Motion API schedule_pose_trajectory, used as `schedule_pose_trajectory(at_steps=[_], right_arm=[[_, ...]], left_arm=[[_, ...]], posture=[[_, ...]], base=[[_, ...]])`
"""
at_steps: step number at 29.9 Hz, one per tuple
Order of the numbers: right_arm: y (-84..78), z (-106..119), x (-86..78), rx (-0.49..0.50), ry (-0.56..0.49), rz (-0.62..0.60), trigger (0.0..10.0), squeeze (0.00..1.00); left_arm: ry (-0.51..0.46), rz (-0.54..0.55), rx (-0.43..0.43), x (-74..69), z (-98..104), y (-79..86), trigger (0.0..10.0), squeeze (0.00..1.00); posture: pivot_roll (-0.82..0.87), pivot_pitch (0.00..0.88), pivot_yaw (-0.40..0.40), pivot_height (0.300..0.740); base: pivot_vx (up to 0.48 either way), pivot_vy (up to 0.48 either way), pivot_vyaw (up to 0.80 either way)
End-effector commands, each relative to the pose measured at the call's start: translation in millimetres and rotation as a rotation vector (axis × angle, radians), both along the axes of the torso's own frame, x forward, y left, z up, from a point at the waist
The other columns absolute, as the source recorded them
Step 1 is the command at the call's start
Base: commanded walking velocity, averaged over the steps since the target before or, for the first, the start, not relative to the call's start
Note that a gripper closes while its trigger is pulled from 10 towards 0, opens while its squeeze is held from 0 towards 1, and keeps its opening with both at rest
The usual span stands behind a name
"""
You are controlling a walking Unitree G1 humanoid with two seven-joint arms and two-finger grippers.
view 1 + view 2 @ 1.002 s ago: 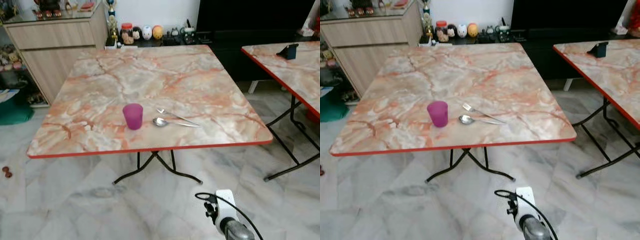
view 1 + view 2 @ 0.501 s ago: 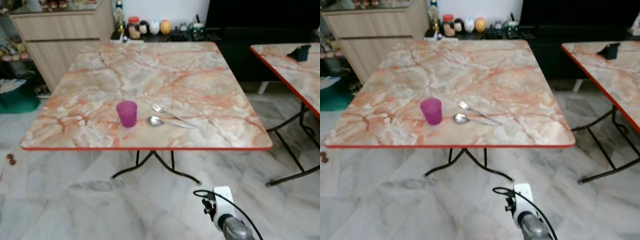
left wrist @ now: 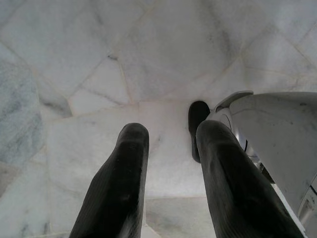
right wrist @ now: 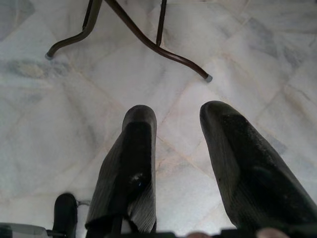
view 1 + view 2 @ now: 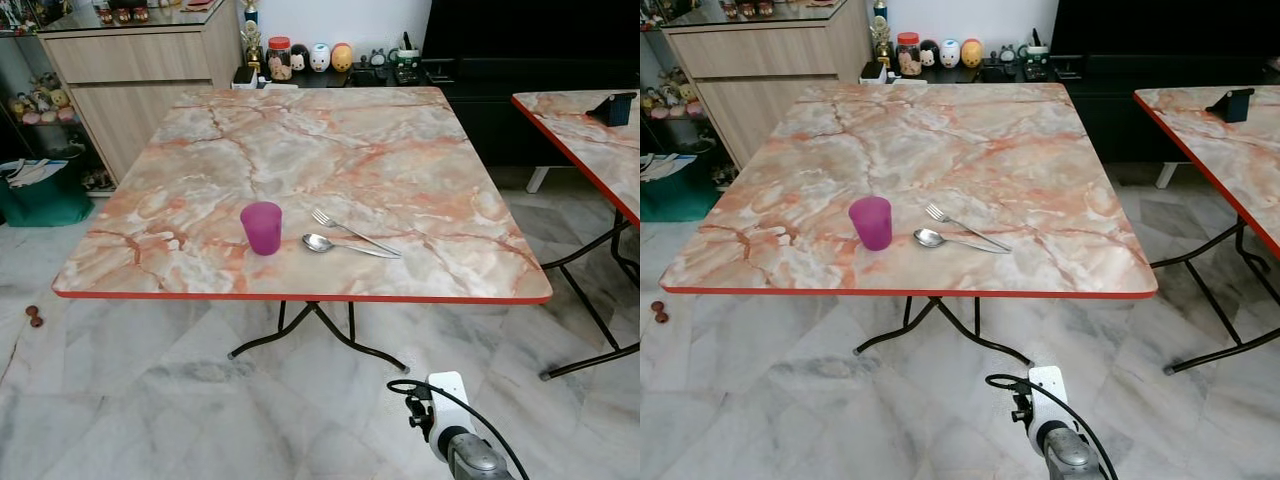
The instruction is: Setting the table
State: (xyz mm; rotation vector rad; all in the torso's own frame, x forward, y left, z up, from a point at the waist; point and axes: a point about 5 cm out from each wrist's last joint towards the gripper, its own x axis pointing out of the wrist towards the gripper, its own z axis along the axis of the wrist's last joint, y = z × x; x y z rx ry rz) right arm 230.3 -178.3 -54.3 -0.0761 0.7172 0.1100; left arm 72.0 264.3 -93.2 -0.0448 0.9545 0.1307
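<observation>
A purple cup (image 5: pixel 261 227) stands upright near the front edge of a marble-patterned table (image 5: pixel 330 140) with a red rim. Just to its right lie a fork (image 5: pixel 345 230) and a spoon (image 5: pixel 345 245), side by side and close together. My right arm (image 5: pixel 455 440) hangs low in front of the table, above the floor. Its gripper (image 4: pixel 176 124) is open over the marble floor, near the table's dark metal legs (image 4: pixel 133 37). My left gripper (image 3: pixel 168 144) is open too, pointing at the floor, with nothing between its fingers.
A second marble table (image 5: pixel 590 140) stands to the right with a dark object (image 5: pixel 612 108) on it. A wooden cabinet (image 5: pixel 140 75) is at the back left, a low black unit (image 5: pixel 520 60) with small figurines (image 5: pixel 310 57) behind. A green bag (image 5: pixel 40 190) sits on the floor.
The camera has shifted and the whole scene has slid a little in view. Cup, fork and spoon lie as before. Both arms still hang low.
</observation>
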Motion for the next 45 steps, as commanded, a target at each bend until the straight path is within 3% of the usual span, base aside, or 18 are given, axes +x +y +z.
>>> schedule_pose_trajectory(at_steps=[1, 10, 22, 29, 33, 37, 45], right_arm=[[3.3, 1.0, 1.5, 0.006, -0.010, 0.013, 10.0, 0.00], [3.0, 0.9, 1.4, 0.028, -0.012, -0.015, 10.0, 0.00], [5.8, 1.6, 1.9, 0.035, -0.024, -0.003, 10.0, 0.00], [4.4, -1.1, -6.5, 0.017, -0.047, 0.039, 10.0, 0.00], [-1.3, 1.1, -7.6, 0.023, -0.084, 0.021, 10.0, 0.00], [-7.5, 10.4, -8.1, 0.009, -0.187, 0.069, 10.0, 0.00], [-16.6, 35.4, -30.1, 0.000, -0.364, 0.126, 10.0, 0.00]], left_arm=[[0.032, 0.011, -0.005, -7.2, -1.8, 0.8, 10.0, 0.00], [0.029, 0.006, -0.009, -6.9, -1.6, 0.8, 10.0, 0.00], [0.029, 0.000, -0.006, -8.0, -1.4, 1.2, 10.0, 0.00], [0.032, -0.005, -0.007, -8.3, -1.5, 1.1, 10.0, 0.00], [0.031, -0.007, -0.008, -7.7, -1.5, 1.0, 10.0, 0.00], [0.031, -0.012, -0.007, -6.8, -1.2, 1.4, 10.0, 0.00], [0.028, -0.023, -0.009, -4.8, -1.0, 0.8, 10.0, 0.00]], posture=[[-0.04, 0.000, 0.027, 0.740], [-0.04, 0.000, 0.031, 0.740], [-0.05, 0.000, 0.035, 0.740], [-0.05, 0.000, 0.034, 0.740], [-0.06, 0.000, 0.035, 0.740], [-0.08, 0.000, 0.035, 0.740], [-0.09, 0.000, 0.035, 0.740]], base=[[0.000, 0.000, 0.56], [0.255, 0.000, 0.00], [0.000, 0.000, 0.00], [0.000, 0.000, 0.00], [0.000, 0.000, 0.00], [0.000, 0.000, 0.00], [0.000, 0.000, 0.00]])
